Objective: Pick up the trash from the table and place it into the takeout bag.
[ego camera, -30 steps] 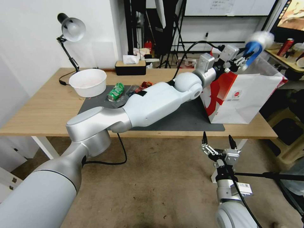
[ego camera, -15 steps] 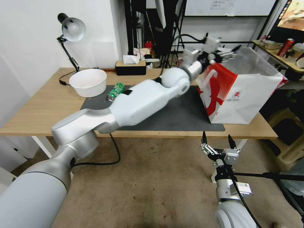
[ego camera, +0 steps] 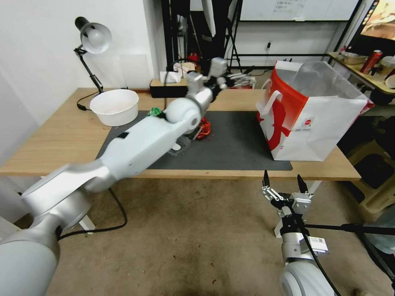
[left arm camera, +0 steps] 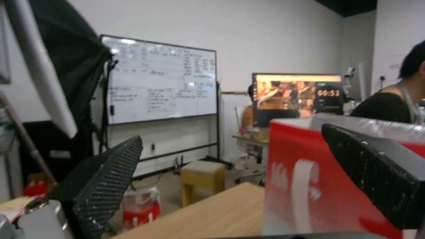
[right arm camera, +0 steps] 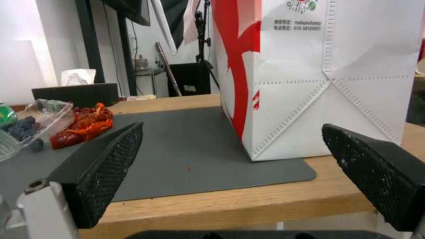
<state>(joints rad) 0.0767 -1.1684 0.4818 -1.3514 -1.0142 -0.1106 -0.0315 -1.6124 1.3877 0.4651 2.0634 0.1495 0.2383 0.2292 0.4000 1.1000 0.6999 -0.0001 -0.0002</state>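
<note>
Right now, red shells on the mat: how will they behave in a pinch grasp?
The red shells lie as a loose, irregular heap, so probably only a few lift and the rest scatter. They look glossy, so likely slippery. A crumb already sits on the mat.

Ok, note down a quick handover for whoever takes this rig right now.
Left gripper: open, empty, in the air above the table, between the trash and the takeout bag.
Right gripper: open, empty, parked in front of the table's front edge.
The bag stands upright on the mat's right end.
Left on the mat: red shells, clear clamshell, green can.
White bowl sits at the mat's far left corner.
</note>
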